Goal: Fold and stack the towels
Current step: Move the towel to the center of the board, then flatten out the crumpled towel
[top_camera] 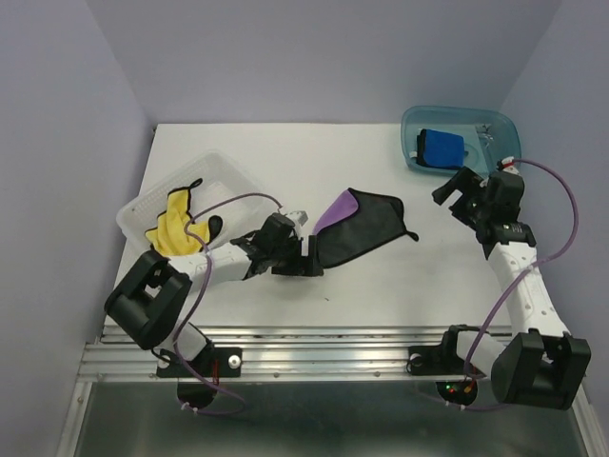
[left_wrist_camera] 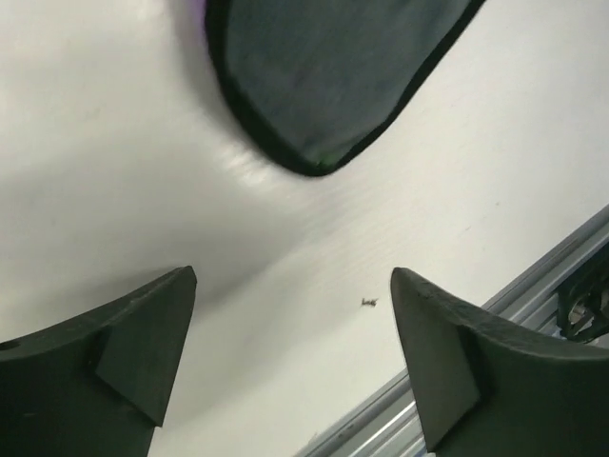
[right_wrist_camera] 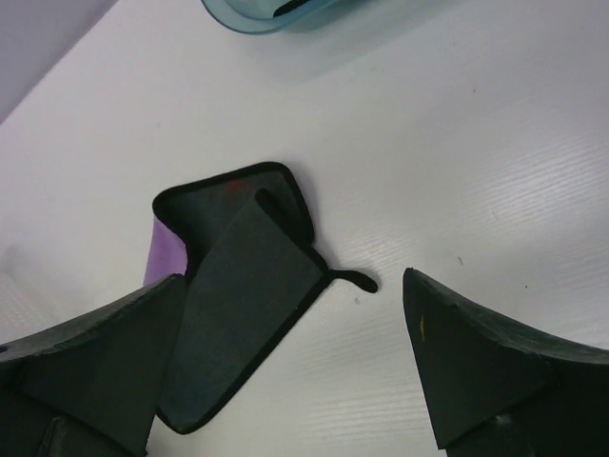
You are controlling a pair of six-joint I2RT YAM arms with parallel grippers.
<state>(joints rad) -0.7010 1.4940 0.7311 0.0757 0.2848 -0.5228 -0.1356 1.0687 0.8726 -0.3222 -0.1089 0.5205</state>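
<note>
A dark grey towel with a purple underside lies partly folded in the middle of the white table; it also shows in the right wrist view and its corner in the left wrist view. My left gripper is open and empty just off the towel's left end, low over the table. My right gripper is open and empty, above the table to the right of the towel. A folded blue towel lies in the teal tray. A yellow towel lies in the white basket.
The teal tray stands at the back right, the white basket at the left. An aluminium rail runs along the table's near edge and shows in the left wrist view. Purple cables loop from both arms.
</note>
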